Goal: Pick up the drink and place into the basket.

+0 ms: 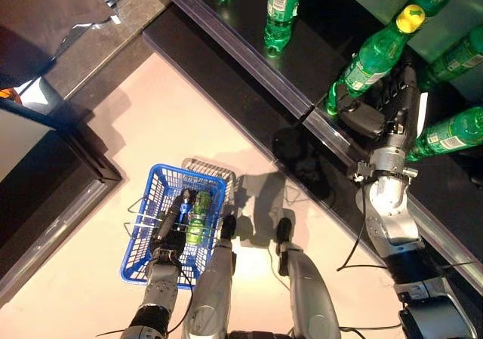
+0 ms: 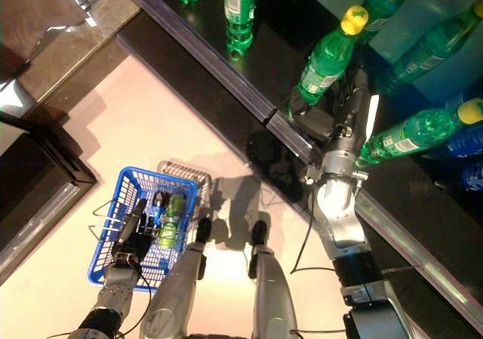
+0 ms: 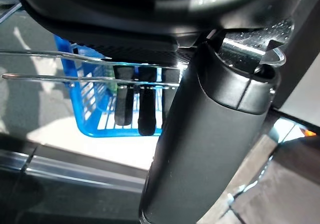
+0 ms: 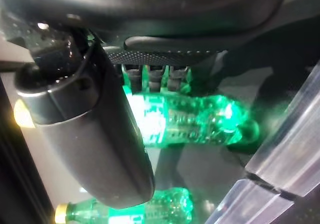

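Observation:
A green bottle with a yellow cap (image 1: 377, 52) stands tilted at the front of the dark shelf. My right hand (image 1: 389, 109) is at its lower part. In the right wrist view the fingers (image 4: 155, 77) curl behind the green bottle (image 4: 200, 121) and the thumb (image 4: 95, 129) lies across its front. My left hand (image 1: 167, 237) is shut on the thin wire handles (image 3: 50, 77) of the blue basket (image 1: 143, 241), which hangs low at the left above the floor. A green bottle (image 1: 198, 218) and a dark blue drink (image 1: 183, 203) lie in it.
More green bottles stand on the shelf, at the back (image 1: 281, 10) and to the right of my hand (image 1: 453, 131). A glossy rail (image 1: 249, 67) edges the shelf front. A dark low fixture (image 1: 45, 180) stands at the left.

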Robot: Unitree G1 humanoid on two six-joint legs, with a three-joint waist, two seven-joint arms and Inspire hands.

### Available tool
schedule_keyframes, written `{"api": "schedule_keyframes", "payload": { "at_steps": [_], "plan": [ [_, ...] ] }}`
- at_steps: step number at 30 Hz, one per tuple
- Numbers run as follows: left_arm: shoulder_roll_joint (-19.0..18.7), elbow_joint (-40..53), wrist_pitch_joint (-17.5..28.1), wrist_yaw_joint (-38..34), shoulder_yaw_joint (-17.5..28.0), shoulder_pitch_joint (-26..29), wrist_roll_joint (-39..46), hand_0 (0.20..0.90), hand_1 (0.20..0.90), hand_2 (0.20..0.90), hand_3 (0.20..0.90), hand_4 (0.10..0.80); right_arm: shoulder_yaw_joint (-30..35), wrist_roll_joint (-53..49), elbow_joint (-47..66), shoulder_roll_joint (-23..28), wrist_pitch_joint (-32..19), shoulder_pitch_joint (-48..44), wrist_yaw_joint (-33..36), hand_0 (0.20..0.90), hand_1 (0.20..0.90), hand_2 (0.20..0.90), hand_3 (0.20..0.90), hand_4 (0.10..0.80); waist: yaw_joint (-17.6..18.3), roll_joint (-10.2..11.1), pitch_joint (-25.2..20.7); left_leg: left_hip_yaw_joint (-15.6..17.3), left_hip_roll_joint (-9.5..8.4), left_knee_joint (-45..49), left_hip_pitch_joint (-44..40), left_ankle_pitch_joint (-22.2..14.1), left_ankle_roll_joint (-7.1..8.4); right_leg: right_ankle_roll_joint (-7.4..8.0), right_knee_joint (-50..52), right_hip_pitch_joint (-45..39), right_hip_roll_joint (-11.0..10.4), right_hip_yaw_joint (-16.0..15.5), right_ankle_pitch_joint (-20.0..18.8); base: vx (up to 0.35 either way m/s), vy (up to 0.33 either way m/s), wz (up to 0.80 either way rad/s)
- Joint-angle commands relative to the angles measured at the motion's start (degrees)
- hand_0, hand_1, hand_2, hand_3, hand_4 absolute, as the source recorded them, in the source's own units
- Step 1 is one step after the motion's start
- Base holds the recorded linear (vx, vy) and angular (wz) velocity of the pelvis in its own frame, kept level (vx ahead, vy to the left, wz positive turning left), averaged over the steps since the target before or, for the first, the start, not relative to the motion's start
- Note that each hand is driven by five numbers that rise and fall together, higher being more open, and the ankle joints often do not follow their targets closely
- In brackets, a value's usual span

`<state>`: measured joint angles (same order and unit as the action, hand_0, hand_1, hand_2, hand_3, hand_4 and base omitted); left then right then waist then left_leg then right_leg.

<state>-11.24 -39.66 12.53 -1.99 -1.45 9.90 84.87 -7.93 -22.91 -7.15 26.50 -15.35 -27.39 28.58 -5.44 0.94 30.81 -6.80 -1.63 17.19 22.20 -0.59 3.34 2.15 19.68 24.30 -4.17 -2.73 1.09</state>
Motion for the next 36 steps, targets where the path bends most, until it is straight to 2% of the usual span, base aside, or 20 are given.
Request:
{"api": "schedule_keyframes", "payload": {
  "at_steps": [1, 16, 17, 18, 19, 28, 36],
  "plan": [
    [-7.2, 9.5, 5.0, 4.5, 3.6, 2.8, -0.5, 0.300, 0.300, 0.300, 0.200, 0.100, 2.9, 1.2, 5.5, 3.9, -3.2, -7.1, 1.1, 0.900, 0.900, 0.900, 0.900, 0.800, -0.2, -0.8, -1.0, 3.5, -4.44, 10.2, 3.5, -7.3, -3.40, 1.51, -6.0, -4.3, 1.0, -2.2, -0.2, 0.000, 0.000, 0.00],
    [-9.1, 7.5, 3.9, 5.3, 2.9, 6.0, 1.1, 0.300, 0.300, 0.300, 0.200, 0.100, 1.7, -0.1, -2.4, 7.1, -1.6, -15.4, 1.8, 0.900, 0.900, 0.900, 0.900, 0.800, -1.2, -0.8, -1.0, 3.1, -5.08, 10.7, 6.5, -7.5, -3.96, 1.76, -3.5, 0.4, 0.8, -3.3, -0.1, 0.003, 0.011, 0.05],
    [-9.3, 7.3, 3.9, 5.5, 2.9, 6.2, 1.4, 0.300, 0.300, 0.300, 0.200, 0.100, 1.6, -0.1, -2.9, 7.3, -1.7, -15.9, 2.2, 0.554, 0.554, 0.554, 0.496, 0.396, -1.2, -0.9, -1.0, 3.1, -5.10, 10.8, 6.8, -7.5, -4.04, 1.83, -3.2, 0.9, 0.7, -3.3, -0.1, 0.000, 0.000, 0.00],
    [-9.3, 7.3, 3.9, 5.5, 2.8, 6.3, 1.4, 0.300, 0.300, 0.300, 0.200, 0.100, 1.5, 0.0, -3.4, 7.4, -1.9, -16.3, 2.4, 0.340, 0.340, 0.340, 0.247, 0.147, -1.2, -0.9, -1.0, 3.1, -5.13, 10.9, 7.1, -7.5, -4.11, 1.84, -3.0, 1.2, 0.7, -3.4, -0.1, 0.000, 0.000, 0.00],
    [-9.1, 7.3, 4.1, 5.5, 2.8, 6.4, 1.3, 0.300, 0.300, 0.300, 0.200, 0.100, 1.6, 0.3, -3.7, 7.4, -2.1, -16.7, 2.7, 0.300, 0.300, 0.300, 0.200, 0.100, -1.3, -0.9, -1.0, 3.1, -5.21, 11.0, 7.3, -7.6, -4.20, 1.84, -2.8, 1.5, 0.7, -3.4, -0.1, 0.000, 0.000, 0.00],
    [-8.0, 7.2, 4.8, 6.2, 2.7, 6.2, 1.7, 0.300, 0.300, 0.300, 0.200, 0.100, 2.6, 5.1, -3.4, 7.1, -4.0, -17.0, 5.4, 0.300, 0.300, 0.300, 0.200, 0.100, -1.0, -1.4, -1.0, 3.5, -5.81, 11.5, 8.2, -7.9, -4.94, 2.27, -0.9, 4.0, 0.4, -2.9, -0.1, 0.003, 0.041, 0.02],
    [-7.3, 7.5, 5.0, 7.2, 3.0, 5.1, 1.8, 0.300, 0.300, 0.300, 0.200, 0.100, 3.8, 12.7, -0.6, 7.1, -6.4, -15.2, 10.5, 0.300, 0.300, 0.300, 0.200, 0.100, -0.5, -1.8, -1.0, 3.9, -6.05, 10.9, 7.3, -8.0, -5.68, 2.90, -0.2, 4.4, 0.3, -1.9, -0.3, -0.001, 0.023, 0.01]
  ]
}}
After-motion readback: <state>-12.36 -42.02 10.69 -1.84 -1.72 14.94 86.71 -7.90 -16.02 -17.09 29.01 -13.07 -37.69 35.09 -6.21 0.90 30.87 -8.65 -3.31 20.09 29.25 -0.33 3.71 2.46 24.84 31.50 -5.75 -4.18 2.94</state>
